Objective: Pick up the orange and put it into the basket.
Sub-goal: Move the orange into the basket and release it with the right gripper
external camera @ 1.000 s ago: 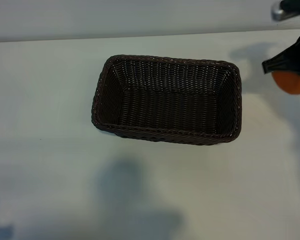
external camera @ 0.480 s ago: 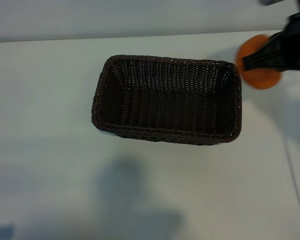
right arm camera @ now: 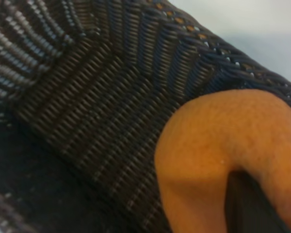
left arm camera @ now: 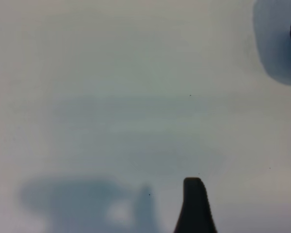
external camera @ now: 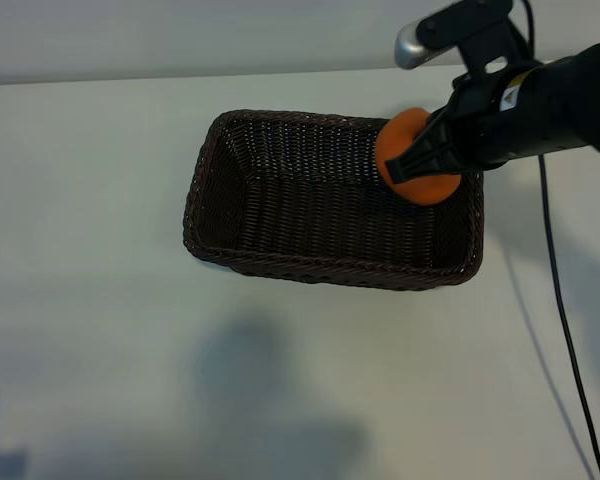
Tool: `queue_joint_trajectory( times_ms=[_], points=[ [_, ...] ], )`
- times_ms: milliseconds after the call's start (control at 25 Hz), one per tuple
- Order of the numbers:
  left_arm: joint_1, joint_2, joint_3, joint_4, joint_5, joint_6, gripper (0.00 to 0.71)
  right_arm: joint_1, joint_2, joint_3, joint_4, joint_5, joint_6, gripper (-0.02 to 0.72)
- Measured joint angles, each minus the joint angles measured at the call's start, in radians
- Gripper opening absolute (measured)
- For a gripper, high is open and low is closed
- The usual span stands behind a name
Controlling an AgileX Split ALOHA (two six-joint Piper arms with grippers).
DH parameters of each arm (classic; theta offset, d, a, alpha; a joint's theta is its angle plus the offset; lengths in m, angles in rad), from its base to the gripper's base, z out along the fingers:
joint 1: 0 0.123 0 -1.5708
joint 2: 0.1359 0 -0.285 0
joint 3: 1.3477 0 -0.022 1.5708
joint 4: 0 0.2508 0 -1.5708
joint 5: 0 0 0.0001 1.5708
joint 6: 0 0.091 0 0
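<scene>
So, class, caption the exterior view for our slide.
Right end effector holds the orange above the basket, near one end.

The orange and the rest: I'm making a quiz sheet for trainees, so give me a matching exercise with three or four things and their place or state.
Things:
1. orange
2. basket
3. right gripper
4. left gripper

States:
A. open over bare table
B. standing on the table, nothing lying in it
C. shut on the fruit
D. held above the basket's right end

Pairs: 1-D, 2-B, 3-C, 4-A
</scene>
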Motion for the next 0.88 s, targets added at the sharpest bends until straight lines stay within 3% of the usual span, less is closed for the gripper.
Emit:
queue_joint_trajectory(
  times_ms=[160,760,880],
  points=[
    [0.000,0.000,0.000,0.000,0.000,0.000,0.546,0.000,0.062,-0.003,0.000,-0.038,-0.002,0.094],
    [0.000,0.000,0.000,0.000,0.000,0.000,0.546,0.000,0.284,-0.070,0.007,-0.049,-0.002,0.095],
    [0.000,0.000,0.000,0.000,0.000,0.000,0.546,0.000,0.284,-0.072,0.009,-0.050,-0.003,0.163]
  ],
)
